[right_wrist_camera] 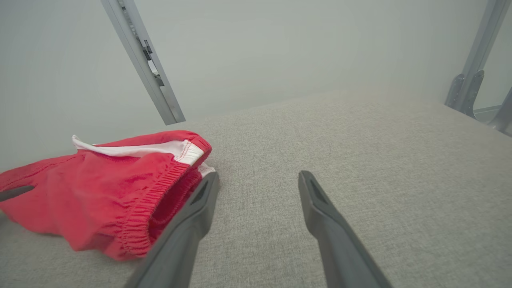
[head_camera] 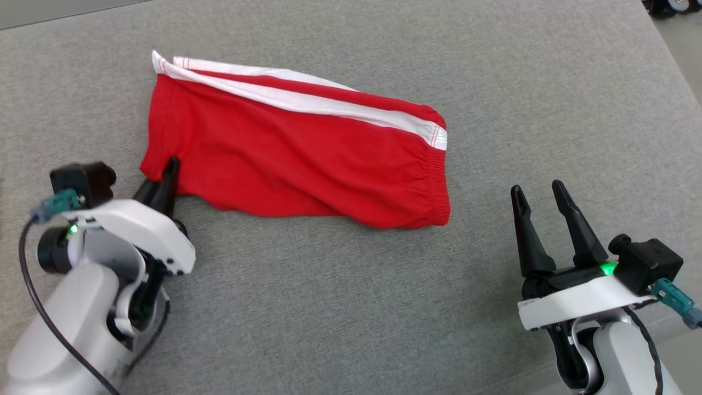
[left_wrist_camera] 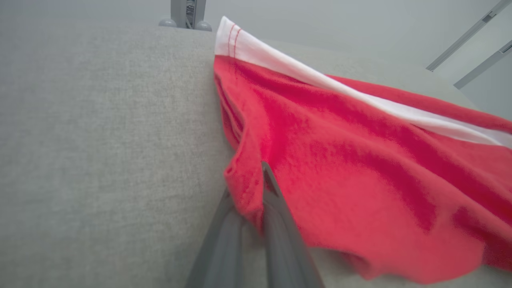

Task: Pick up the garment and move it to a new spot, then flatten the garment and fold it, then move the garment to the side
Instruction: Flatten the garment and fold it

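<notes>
The garment [head_camera: 296, 148] is a pair of red shorts with white side stripes and an elastic waistband, lying folded on the grey cloth table top [head_camera: 351, 307]. My left gripper [head_camera: 167, 173] is shut on the garment's near left corner; in the left wrist view the two fingers [left_wrist_camera: 276, 224] pinch the red hem [left_wrist_camera: 244, 188] between them. My right gripper [head_camera: 540, 192] stands open to the right of the waistband, apart from it. In the right wrist view the garment [right_wrist_camera: 108, 192] lies left of the open right gripper [right_wrist_camera: 258, 178].
The grey table top reaches well beyond the garment on every side. Its right edge runs down the upper right of the head view, with dark wheels [head_camera: 669, 6] beyond it. Metal frame struts [right_wrist_camera: 144, 60] stand past the far edge.
</notes>
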